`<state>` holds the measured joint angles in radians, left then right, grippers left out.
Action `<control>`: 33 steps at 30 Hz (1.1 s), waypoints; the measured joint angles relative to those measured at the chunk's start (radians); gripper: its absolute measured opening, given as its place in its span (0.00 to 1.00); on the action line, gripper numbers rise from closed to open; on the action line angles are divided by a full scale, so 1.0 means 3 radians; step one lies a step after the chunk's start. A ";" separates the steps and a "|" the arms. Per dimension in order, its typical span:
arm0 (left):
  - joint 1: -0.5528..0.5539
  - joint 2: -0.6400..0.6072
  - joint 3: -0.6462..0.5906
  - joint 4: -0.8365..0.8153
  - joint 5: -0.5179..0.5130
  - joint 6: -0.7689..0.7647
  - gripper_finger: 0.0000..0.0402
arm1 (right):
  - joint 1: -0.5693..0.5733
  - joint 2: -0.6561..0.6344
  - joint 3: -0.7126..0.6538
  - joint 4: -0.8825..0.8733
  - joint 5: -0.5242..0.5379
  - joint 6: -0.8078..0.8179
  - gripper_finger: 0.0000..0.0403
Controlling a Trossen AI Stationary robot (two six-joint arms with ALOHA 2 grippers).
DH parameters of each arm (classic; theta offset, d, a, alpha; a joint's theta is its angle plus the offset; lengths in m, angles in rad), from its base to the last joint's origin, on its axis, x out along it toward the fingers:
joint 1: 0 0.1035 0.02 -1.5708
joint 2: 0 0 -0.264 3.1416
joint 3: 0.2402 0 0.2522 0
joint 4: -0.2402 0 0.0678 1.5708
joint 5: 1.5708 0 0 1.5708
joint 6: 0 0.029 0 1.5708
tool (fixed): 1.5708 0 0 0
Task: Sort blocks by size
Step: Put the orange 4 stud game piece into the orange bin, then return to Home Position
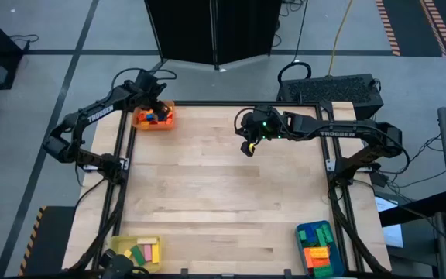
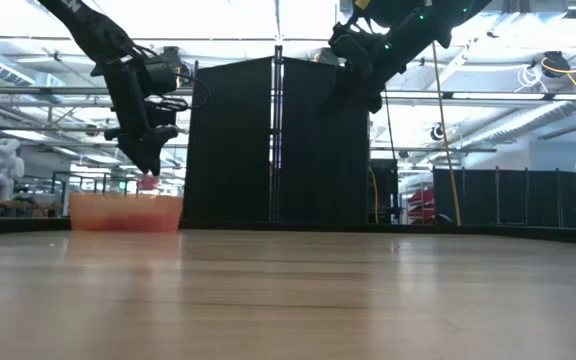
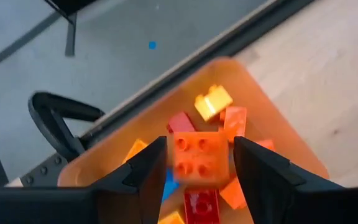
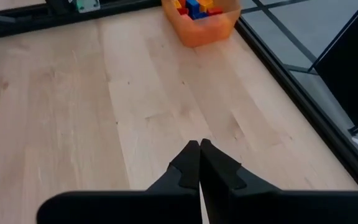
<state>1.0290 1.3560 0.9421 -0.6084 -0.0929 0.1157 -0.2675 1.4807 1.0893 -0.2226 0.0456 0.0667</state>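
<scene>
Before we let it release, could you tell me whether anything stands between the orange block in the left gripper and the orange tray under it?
Nothing visible does. The left gripper hangs over the orange tray with the orange block between its fingers; below lie only other blocks.

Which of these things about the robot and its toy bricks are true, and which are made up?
1. The left pincer is over the orange tray. True.
2. An orange brick sits between the left pincer's fingers. True.
3. The right pincer is wide open. False: its fingers are pressed together, holding nothing.
4. The blue tray is empty. False: it has bricks in it.
5. The yellow tray is at a table corner. True.
</scene>
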 joint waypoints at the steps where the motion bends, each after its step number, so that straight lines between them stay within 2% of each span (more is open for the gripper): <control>1: -0.0001 0.0007 0.0000 -0.0041 0.0000 -0.0012 0.46 | -0.0003 0.0000 0.0000 -0.0016 0.0001 -0.0001 0.00; 10: -0.0013 -0.0016 0.0000 -0.0160 0.0022 -0.0015 0.48 | -0.0002 0.0000 0.0000 -0.0046 0.0001 -0.0001 0.00; 16: -0.0157 -0.0241 0.0000 -0.0194 0.0348 0.0087 0.48 | 0.0000 0.0000 0.0000 -0.0071 0.0001 -0.0001 0.00; 20: -0.0398 -0.0522 0.0000 -0.0241 0.0346 0.0099 0.44 | 0.0000 -0.0008 0.0000 -0.0111 0.0004 -0.0023 0.00; 25: -0.0838 -0.0945 0.0000 -0.0329 0.0346 -0.0002 0.34 | 0.0006 -0.0138 0.0000 -0.0204 0.0015 -0.0028 0.00; 33: -0.1500 -0.1516 -0.0073 -0.0307 0.0528 -0.0110 0.20 | 0.0081 -0.0824 -0.0369 -0.0045 0.0000 -0.0122 0.00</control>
<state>0.5791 0.9012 0.9201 -0.7006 0.0655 0.0826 -0.2433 1.2334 0.9787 -0.2360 0.0456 0.0301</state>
